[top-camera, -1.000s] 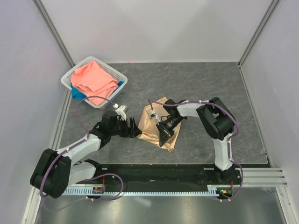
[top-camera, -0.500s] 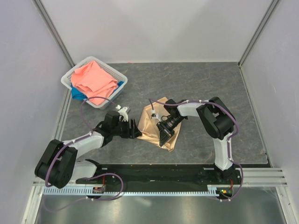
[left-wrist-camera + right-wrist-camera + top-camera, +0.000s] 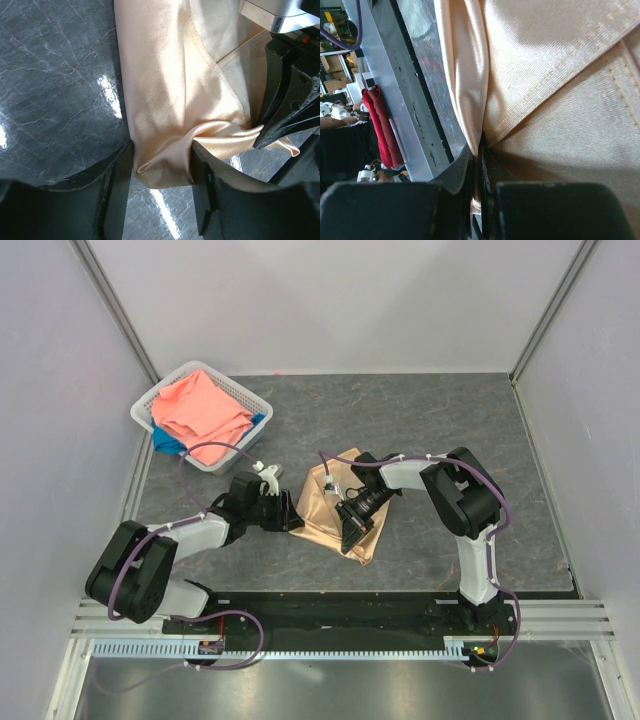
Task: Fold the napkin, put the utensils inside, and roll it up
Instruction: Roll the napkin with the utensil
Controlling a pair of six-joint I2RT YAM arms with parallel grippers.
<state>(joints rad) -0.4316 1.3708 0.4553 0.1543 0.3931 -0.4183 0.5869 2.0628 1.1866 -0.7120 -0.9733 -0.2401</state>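
Clearly the napkin (image 3: 165,100) sits between left fingers (image 3: 114,192) — right fingers (image 3: 451,179) pinch it.

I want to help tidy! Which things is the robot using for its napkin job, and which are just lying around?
For the job: the napkin, pinched by the right gripper; the left gripper, jaws either side of its edge. No fork shows.
Just lying about: the basket, the coral-pink cloth and the blue cloth in it.

Left arm (image 3: 190,535) stretched low toward centre, left gripper (image 3: 160,165) jaws apart, right arm (image 3: 460,495) elbow bent, reaching inward, right gripper (image 3: 479,150) jaws pinched tight
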